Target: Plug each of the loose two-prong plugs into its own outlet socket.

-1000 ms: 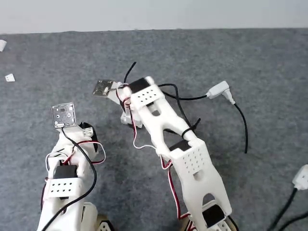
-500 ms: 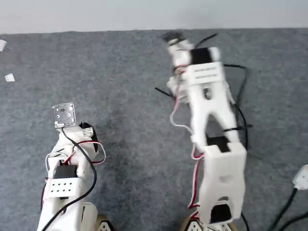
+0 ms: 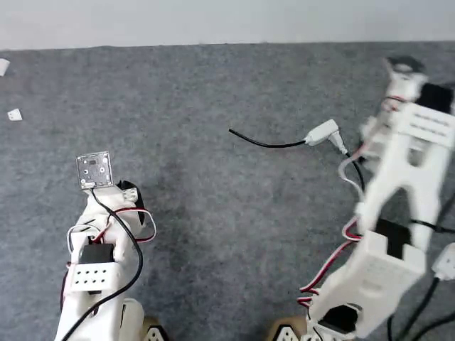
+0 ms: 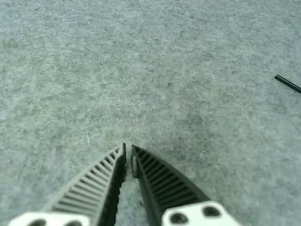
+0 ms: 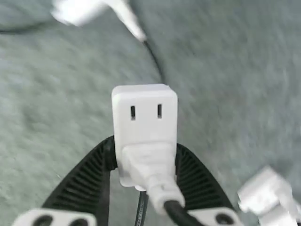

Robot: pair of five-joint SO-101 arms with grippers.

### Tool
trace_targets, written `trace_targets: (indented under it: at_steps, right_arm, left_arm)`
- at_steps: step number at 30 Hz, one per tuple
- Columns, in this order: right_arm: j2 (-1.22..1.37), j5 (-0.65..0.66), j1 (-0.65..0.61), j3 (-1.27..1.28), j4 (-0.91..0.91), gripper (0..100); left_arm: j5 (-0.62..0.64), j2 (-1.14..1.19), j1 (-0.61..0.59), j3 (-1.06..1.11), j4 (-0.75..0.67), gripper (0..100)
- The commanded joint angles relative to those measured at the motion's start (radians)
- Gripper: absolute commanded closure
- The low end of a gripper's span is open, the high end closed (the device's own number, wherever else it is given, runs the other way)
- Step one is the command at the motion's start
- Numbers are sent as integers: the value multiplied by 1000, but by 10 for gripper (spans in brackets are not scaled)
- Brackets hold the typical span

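At far right, my right gripper (image 5: 145, 146) is clamped on a white outlet socket (image 5: 145, 117), its 2 slots facing out. A socket with a plug (image 3: 323, 133) pushed into it lies on the grey carpet (image 4: 141, 56) near it, black cords trailing. My left gripper (image 4: 128, 150) is pressed closed on nothing, low over the carpet.

The bench (image 3: 213, 213) is surfaced edge to edge in grey, felt-like carpet; a plain pale wall (image 3: 213, 21) runs along the bench's far edge; 2 small white scraps (image 3: 14, 114) lie near its far left corner; the light is soft and even.
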Motion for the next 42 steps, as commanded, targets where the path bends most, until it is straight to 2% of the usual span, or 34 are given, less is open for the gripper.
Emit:
trace_targets:
  at_steps: [1,9,14,16,19,22,29,32,35,37,40,42]
  right_arm:
    - [-125,48,124,101,-28,990]
    - [-177,112,341,440,-366,990]
    - [-177,153,452,546,-478,983]
    - [-177,186,469,574,-489,943]
    - [-177,222,481,594,-481,820]
    - [-189,250,481,598,-440,734]
    - [-300,236,475,574,-306,784]
    - [-394,216,475,621,-278,842]
    - [-496,175,472,721,-285,944]
    - [-558,149,446,813,-306,997]
    - [-648,137,383,985,-360,983]
    - [-711,137,306,1102,-404,991]
  left_arm:
    - [-11,-8,0,-50,-26,984]
    - [-11,-6,3,-48,-25,984]
    - [-72,-6,80,-15,-20,968]
    - [-94,-6,109,-2,-9,932]
    - [-97,-6,126,2,11,872]
    - [-97,-8,124,2,15,852]
    - [-97,-15,121,5,15,852]
    - [-98,-17,72,-1,15,852]
    - [-97,-17,11,-13,11,859]
    - [-97,-17,-14,-16,14,903]
    - [-97,-17,-37,-18,15,994]
    - [-97,-18,-64,-19,15,985]
